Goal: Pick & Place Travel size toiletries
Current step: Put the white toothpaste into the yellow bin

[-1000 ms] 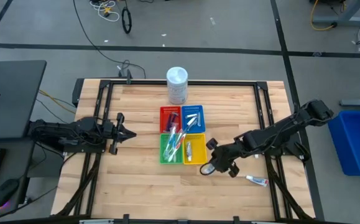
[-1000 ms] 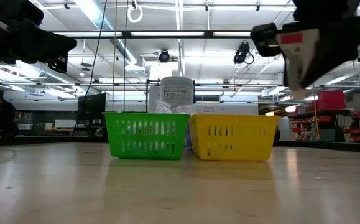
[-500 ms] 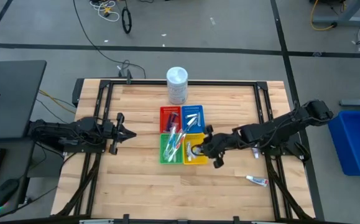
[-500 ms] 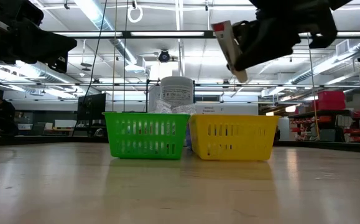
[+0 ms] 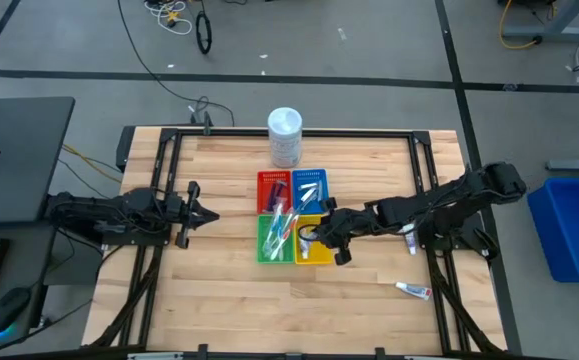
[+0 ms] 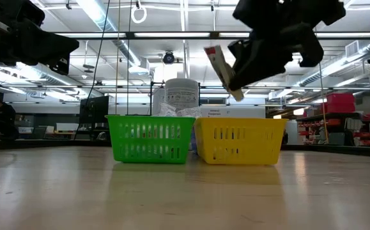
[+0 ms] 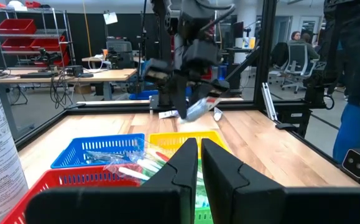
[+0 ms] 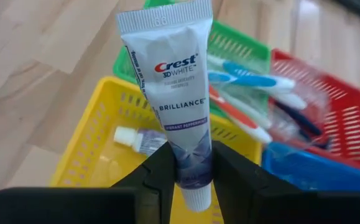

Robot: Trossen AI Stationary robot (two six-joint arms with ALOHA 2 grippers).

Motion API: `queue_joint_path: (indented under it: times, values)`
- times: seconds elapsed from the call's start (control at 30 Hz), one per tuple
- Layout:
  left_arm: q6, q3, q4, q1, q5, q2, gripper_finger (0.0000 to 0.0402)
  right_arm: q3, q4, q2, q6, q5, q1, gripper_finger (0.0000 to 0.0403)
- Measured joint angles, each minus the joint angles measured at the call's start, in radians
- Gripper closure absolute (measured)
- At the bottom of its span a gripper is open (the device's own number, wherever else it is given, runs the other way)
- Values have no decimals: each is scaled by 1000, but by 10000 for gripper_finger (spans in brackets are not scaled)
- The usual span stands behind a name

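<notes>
Toothpaste tube [image 8: 173, 118] pinched in right gripper [image 5: 321, 232] above yellow tray [image 8: 99, 134], unreleased; another tube [image 5: 413, 290] waits near table's right edge. Left gripper [image 5: 193, 214] shut, empty.

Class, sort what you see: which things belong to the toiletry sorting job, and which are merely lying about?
Job:
- toothpaste tube in the right gripper
- tube in the yellow tray
- toothbrushes in the green tray
- tube on table

Lying about:
- white tub
- left gripper, waiting

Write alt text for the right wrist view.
The right gripper holds a Crest toothpaste tube upright between its fingers, above the yellow tray, where another small tube lies. Toothbrushes fill the green tray behind.
</notes>
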Motion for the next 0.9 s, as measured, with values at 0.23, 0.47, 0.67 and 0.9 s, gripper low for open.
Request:
queue_joint_path:
  times: [0.23, 0.47, 0.67, 0.9]
  values:
    - [0, 0, 0, 0, 0, 0, 374, 0, -5, 41, 53, -35, -12, 303]
    - [0, 0, 0, 0, 0, 0, 374, 0, -14, 43, 24, -35, -11, 257]
    - [0, 0, 0, 0, 0, 0, 374, 0, -34, 43, 22, -34, -10, 197]
    - [0, 0, 0, 0, 0, 0, 374, -1, -91, 25, 13, -32, 9, 157]
